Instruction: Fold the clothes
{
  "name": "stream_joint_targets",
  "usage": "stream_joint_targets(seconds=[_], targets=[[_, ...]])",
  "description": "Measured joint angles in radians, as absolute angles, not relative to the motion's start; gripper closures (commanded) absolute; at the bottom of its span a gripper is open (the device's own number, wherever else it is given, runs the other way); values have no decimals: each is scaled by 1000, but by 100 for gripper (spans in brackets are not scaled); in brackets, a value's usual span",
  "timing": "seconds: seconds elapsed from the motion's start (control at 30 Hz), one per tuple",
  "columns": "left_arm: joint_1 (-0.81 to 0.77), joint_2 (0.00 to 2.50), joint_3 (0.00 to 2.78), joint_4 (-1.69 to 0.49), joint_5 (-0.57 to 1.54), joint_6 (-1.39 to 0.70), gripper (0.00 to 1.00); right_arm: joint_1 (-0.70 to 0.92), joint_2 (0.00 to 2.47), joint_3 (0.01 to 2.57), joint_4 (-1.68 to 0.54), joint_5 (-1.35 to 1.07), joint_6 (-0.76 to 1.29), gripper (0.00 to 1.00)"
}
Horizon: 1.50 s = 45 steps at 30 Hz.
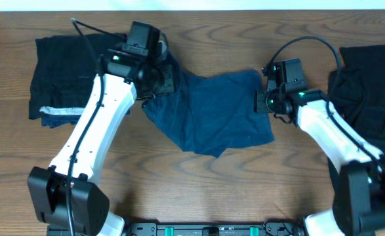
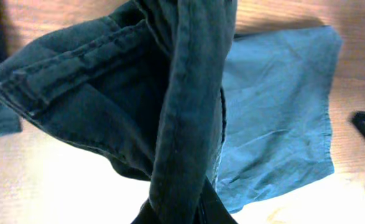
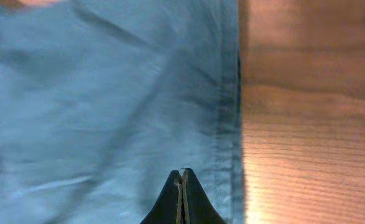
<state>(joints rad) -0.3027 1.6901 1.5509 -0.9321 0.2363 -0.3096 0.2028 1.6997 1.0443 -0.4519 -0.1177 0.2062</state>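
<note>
no writing, brand, number or sign can be read in any view. the blue garment (image 1: 218,115) shows plain cloth with only seams and a stitched hem, and no print on it. on the dark folded pile (image 1: 61,69) at the left lies a pale strip (image 1: 62,111) that may be a label or tag, but it is too small and blurred to make out any letters.

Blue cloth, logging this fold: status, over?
Left gripper shut on blue cloth, that end lifted. Right gripper shut and empty above opposite end. Left pile and right pile flank it.
</note>
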Motion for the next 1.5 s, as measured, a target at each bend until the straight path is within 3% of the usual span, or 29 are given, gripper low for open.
stream_joint_targets(seconds=[0.27,0.93,1.5], targets=[[-330,1691,1551,-895,236,-333,94,194,1882,1055,-384,-106,184,99],[-501,1701,1551,-722,237,-476,94,193,1890,1070,-404,-111,181,99],[-640,1894,1551,-575,237,-554,94,193,1890,1071,-405,-111,182,99]])
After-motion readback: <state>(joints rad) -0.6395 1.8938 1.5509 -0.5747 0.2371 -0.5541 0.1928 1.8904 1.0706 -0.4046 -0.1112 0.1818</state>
